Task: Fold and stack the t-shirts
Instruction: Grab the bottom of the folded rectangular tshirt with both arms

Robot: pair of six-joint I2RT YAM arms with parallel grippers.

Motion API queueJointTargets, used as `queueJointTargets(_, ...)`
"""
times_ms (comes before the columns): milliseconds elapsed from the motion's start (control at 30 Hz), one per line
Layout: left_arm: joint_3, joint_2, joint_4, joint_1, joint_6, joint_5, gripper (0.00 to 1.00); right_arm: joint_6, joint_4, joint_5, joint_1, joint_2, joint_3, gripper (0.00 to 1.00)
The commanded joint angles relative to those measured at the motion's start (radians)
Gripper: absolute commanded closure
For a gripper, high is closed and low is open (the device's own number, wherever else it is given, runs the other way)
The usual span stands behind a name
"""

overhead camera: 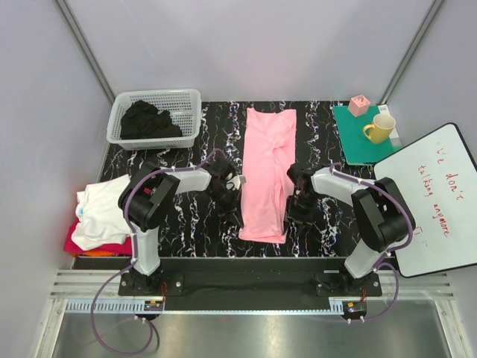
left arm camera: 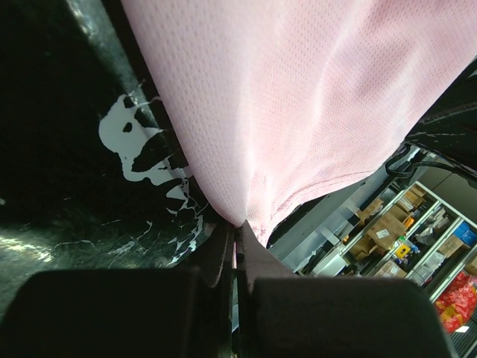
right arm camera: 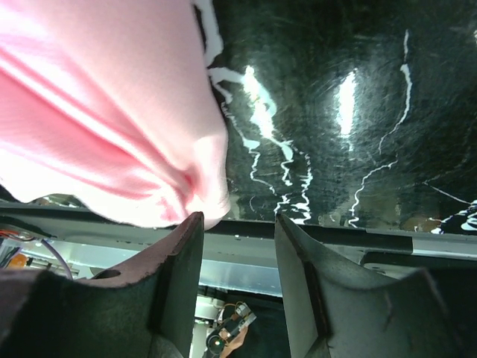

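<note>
Top view looks down; close wrist views share pink t-shirt.

Centre: pink t-shirt folded into long strip (creased); far left: white t-shirt atop magenta-red t-shirt.

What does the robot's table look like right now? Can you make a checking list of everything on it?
Surface: black marbled table, with one shirt laid out in the middle.
Job's things: pink t-shirt folded into a long strip; white t-shirt on top of a stack at the left edge; black shirts in the basket.
Clutter: white basket; yellow mug and small pink box on a green mat; whiteboard with red writing.
Grippers: left gripper shut on the pink t-shirt's edge; right gripper open beside the other edge.
Cables: purple cables looping along both arms.
Surroundings: plain grey walls.
</note>
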Motion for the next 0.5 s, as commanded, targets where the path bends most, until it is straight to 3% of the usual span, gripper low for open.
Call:
queueJointTargets(0, 0.024, 0.021, 0.003, -0.005, 0.009, -0.081, 1.0, -0.026, -0.053, -0.019, -0.001, -0.015, 0.054, 0.5)
queueJointTargets(467, 0.04, 0.032, -0.005, -0.004, 0.003, -0.082, 1.0, -0.05, 0.046, -0.041, -0.001, 0.067, -0.015, 0.51)
